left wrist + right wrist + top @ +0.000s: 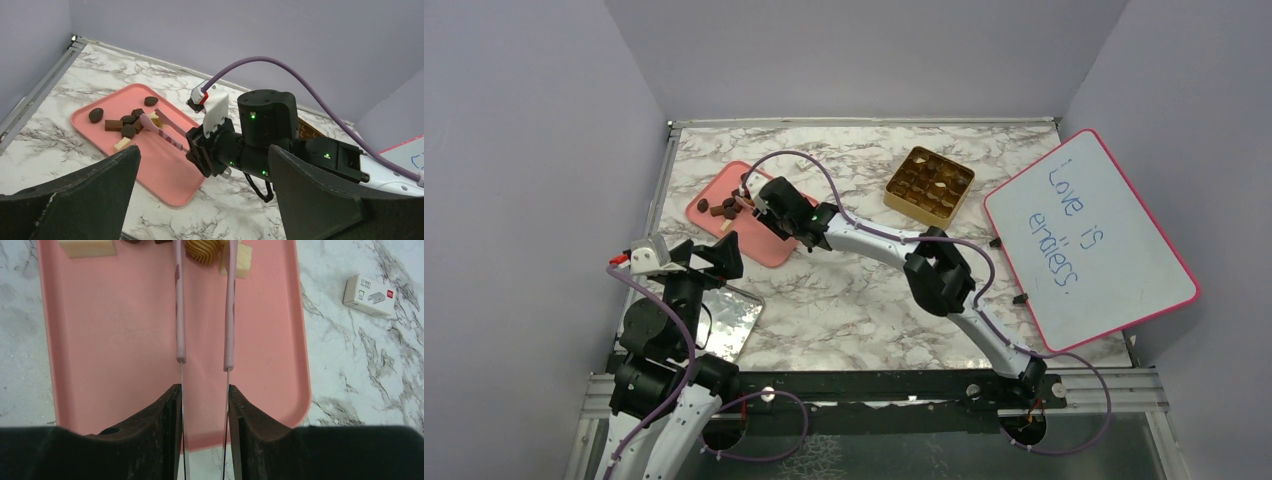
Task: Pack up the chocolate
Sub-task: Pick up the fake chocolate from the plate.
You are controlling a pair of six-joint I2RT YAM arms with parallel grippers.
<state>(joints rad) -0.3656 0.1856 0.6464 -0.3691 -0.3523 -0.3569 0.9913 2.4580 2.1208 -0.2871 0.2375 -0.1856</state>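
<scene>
Straight ahead of your right end effector (204,388), the chocolate (127,122) lies in a small cluster at the far end of the pink tray (115,340), well beyond the fingers. Those fingers are clamped on the pink tweezers (179,315), one on each metal arm, and the two arms run forward side by side, apart, out over the bare tray. A tan ridged piece (202,251) sits between the arms near their tips, with a cream piece (242,262) just right of them and another cream piece (87,246) well to the left. The tips run out of the wrist view, so you cannot tell whether they pinch the tan piece. Dark brown pieces lie around the tips in the left wrist view.

Off to the right of this end effector, past the tray's edge, a small white box (369,296) rests on the marble table (854,290).

Your left end effector (714,252) hangs with its fingers spread wide and nothing between them; the chocolate is ahead of it and to its left. A gold box (929,185) stands well right of both end effectors.
</scene>
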